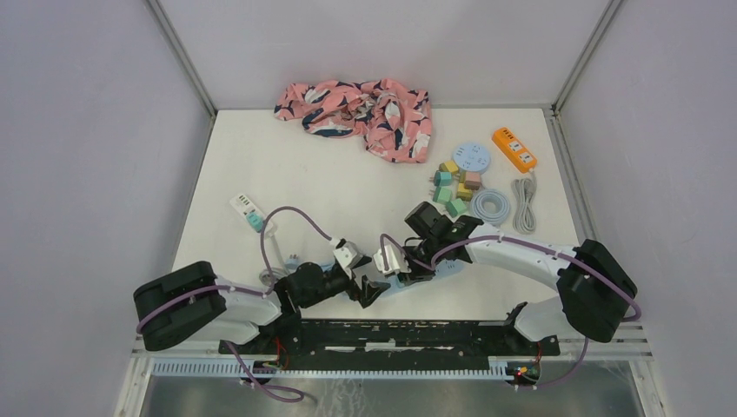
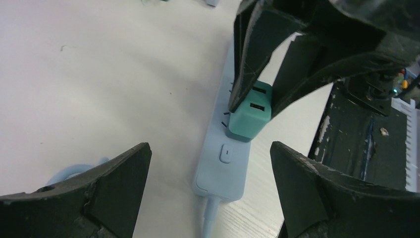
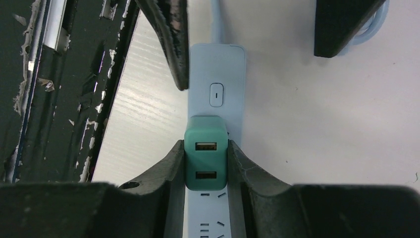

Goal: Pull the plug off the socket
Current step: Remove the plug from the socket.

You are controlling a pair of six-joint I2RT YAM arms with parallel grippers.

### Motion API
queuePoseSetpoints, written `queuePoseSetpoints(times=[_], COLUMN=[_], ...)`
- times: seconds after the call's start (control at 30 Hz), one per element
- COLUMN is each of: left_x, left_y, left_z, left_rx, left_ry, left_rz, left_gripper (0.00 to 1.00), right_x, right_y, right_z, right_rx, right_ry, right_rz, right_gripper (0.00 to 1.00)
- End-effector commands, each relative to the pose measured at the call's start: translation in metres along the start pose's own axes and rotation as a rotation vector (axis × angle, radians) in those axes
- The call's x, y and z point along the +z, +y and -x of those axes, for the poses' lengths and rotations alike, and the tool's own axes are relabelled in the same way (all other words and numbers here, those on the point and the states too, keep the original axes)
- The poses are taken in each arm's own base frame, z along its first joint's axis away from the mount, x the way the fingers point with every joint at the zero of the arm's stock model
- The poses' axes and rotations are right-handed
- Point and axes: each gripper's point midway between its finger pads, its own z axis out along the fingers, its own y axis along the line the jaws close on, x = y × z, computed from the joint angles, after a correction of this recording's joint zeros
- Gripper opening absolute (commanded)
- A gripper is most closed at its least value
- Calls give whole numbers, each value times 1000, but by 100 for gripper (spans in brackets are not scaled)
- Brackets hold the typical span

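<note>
A teal plug (image 3: 205, 158) with two USB ports sits in the light blue socket strip (image 3: 233, 64), just behind its switch. My right gripper (image 3: 205, 148) is shut on the plug, one finger pressed against each side. In the left wrist view the plug (image 2: 250, 116) stands on the strip (image 2: 223, 171) with the right gripper's fingers (image 2: 252, 44) clamped around it. My left gripper (image 2: 209, 148) is open and straddles the cable end of the strip without touching it. From above, both grippers (image 1: 369, 291) (image 1: 393, 265) meet over the strip (image 1: 445, 268), and the plug is hidden.
A black rail (image 1: 391, 334) runs along the near table edge beside the strip. A white strip with a teal plug (image 1: 246, 208) lies at the left. At the back middle is a pink cloth, and at the back right are coloured plugs (image 1: 454, 187), coiled cables (image 1: 491, 207) and an orange strip (image 1: 514, 148).
</note>
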Motion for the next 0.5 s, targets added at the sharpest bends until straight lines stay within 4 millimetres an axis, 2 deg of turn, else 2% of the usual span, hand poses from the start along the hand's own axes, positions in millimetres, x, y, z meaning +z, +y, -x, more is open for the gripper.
queuePoseSetpoints(times=[0.0,0.2,0.47], left_x=[1,3,12], left_y=[-16,-23,-23], left_z=[15,19,17], left_rx=[74,148,260], left_ry=[-79,-103,-94], left_rz=[-106,-151,-135], left_gripper=[96,96,96], right_x=[-14,-34,-49], right_y=[-8,-8,-18], right_z=[3,-2,-12], right_rx=[-12,11,58], right_ry=[25,4,-11], right_rz=[-12,13,-30], right_gripper=[0,0,0])
